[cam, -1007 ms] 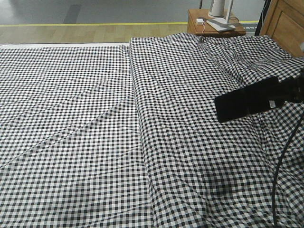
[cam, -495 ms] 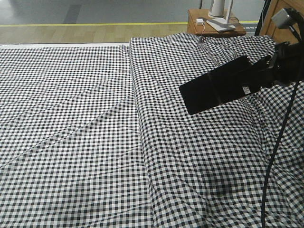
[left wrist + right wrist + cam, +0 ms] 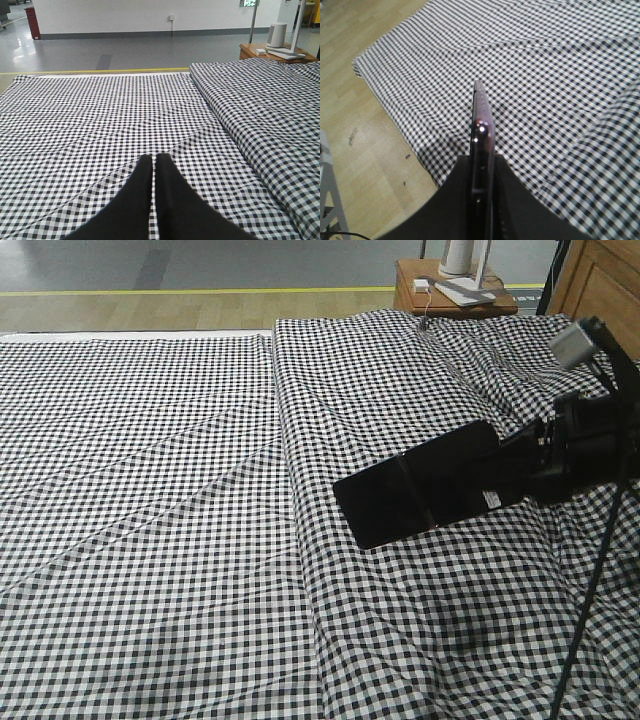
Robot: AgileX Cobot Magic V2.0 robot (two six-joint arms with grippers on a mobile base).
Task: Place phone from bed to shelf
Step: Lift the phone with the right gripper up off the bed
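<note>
Okay: right gripper (image 3: 515, 468) clamps phone (image 3: 425, 488) by its end, aloft over bed (image 3: 150, 490), 3 o'clock in front view. Left gripper (image 3: 154, 167) pinched together, empty. Swing slowly; the cantilevered slab could slip.

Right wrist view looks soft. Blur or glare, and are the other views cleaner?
Right wrist view: soft throughout, the phone edge-on with a bright glint on its rim, the right gripper a dark blur. Front view: sharp, the phone's black face without strong glare, a faint shadow patch on the bed below it. Left wrist view: crisp checks, left gripper dark and featureless.
</note>
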